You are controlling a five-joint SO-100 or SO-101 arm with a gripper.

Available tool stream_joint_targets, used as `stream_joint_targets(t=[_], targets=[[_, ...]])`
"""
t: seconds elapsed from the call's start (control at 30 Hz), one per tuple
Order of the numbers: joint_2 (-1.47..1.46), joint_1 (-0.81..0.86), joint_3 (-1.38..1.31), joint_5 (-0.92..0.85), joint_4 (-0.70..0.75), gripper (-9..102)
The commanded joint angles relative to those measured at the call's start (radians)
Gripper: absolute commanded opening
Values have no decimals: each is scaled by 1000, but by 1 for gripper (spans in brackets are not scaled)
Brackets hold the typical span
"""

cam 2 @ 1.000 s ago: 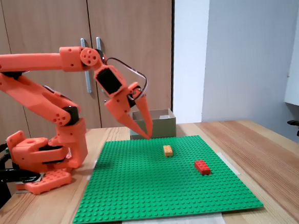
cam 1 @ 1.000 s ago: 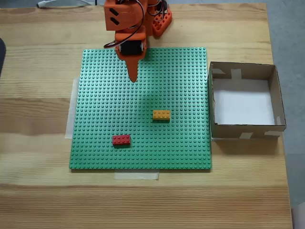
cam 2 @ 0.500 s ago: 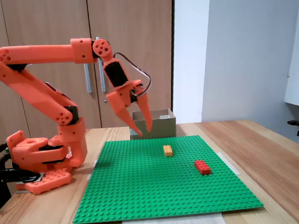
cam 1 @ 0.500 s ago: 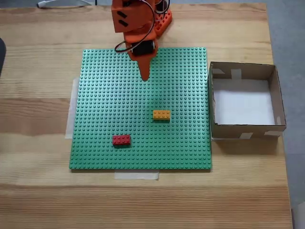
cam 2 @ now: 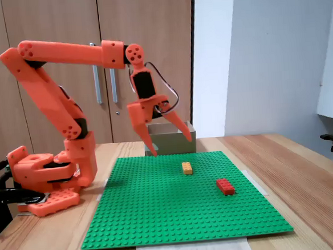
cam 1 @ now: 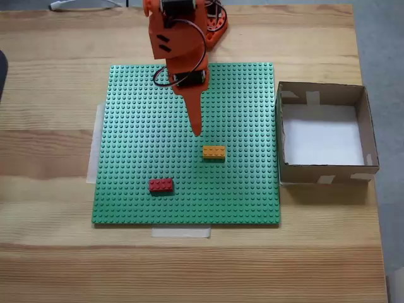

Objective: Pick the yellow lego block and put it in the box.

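The yellow lego block (cam 1: 214,152) lies flat on the green baseplate (cam 1: 139,145), right of centre. In the side-on fixed view the same block (cam 2: 187,168) sits beyond the red one. My orange gripper (cam 1: 195,129) hangs over the plate just behind and slightly left of the block, apart from it. From the side the gripper (cam 2: 169,145) is open, its fingers spread wide, pointing down, holding nothing, well above the plate. The box (cam 1: 325,132) stands empty off the plate's right edge; the box (cam 2: 179,147) shows behind the gripper.
A red lego block (cam 1: 161,185) sits on the plate's near left part and also appears as the red block (cam 2: 225,186) from the side. The arm's base (cam 2: 44,173) stands at the table's far edge. Pale tape strips hold the plate to the wooden table (cam 1: 57,252).
The arm has stretched out over the plate, carrying the gripper toward the yellow block. Its fingers have spread from nearly closed to wide open. Both blocks and the box stayed put.
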Motion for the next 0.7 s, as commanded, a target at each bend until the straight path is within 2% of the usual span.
stream_joint_targets(t=[0.0,0.43,0.67], targets=[[-28,8,-46,-11,-2,45],[-181,2,-179,34,-5,43],[-293,-5,-222,44,-52,39]])
